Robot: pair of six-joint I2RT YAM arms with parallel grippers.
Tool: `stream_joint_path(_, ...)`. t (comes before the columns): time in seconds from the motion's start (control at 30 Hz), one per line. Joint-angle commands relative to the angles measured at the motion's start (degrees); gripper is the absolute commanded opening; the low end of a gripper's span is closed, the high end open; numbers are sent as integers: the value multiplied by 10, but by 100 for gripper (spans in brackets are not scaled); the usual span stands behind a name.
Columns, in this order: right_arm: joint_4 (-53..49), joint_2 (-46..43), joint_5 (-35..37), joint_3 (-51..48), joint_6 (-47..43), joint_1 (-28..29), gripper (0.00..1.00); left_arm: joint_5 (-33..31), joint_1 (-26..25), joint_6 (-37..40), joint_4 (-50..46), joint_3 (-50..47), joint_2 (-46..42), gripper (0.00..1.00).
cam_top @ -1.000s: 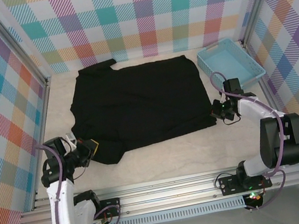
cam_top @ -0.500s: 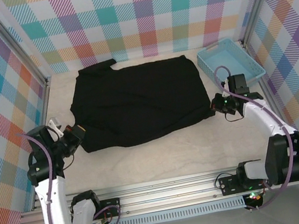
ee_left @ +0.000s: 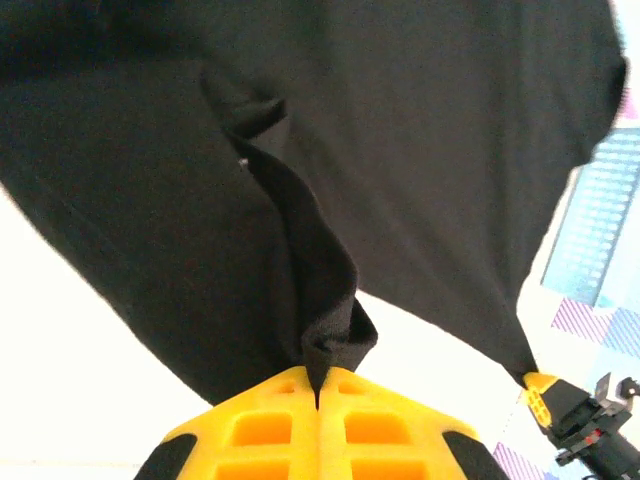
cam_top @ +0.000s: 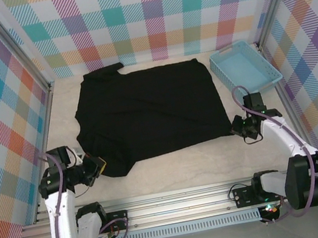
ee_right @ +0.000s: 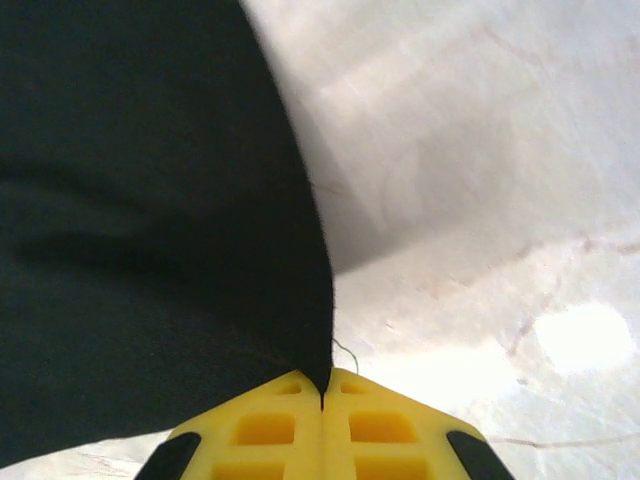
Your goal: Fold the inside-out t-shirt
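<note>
The t-shirt (cam_top: pixel 148 111) is black, basket (cam_top: pixel 245 67) pale-blue, claw pads (ee_left: pixel 265 430) yellow, walls (cam_top: pixel 153 15) pastel-plaid.

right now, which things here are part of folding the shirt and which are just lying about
In the job:
- black t-shirt, spread out
- left gripper, shut on its near left edge
- right gripper, shut on its near right corner

Lying about:
- light blue basket, far right, beside the shirt

The black inside-out t-shirt (cam_top: pixel 151 111) lies spread nearly flat on the pale tabletop (cam_top: pixel 179 164), a sleeve poking out far left, its near-left corner pinched in the left pincer (cam_top: pixel 97 165), its near-right corner in the right pincer (cam_top: pixel 238 124).
</note>
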Motion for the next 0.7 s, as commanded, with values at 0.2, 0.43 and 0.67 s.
stream_joint_path(0.2, 11, 4, 50, -9, 46, -9, 15, -85, -4, 0, -40, 48, 7, 0)
stream_joint_path(0.43, 26, 17, 27, 18, 26, -8, 10, -101, 1, 20, -24, 99, 13, 0)
stream_joint_path(0.67, 18, 43, -2, 20, 22, -6, 35, -129, 1, 43, -9, 163, 27, 0)
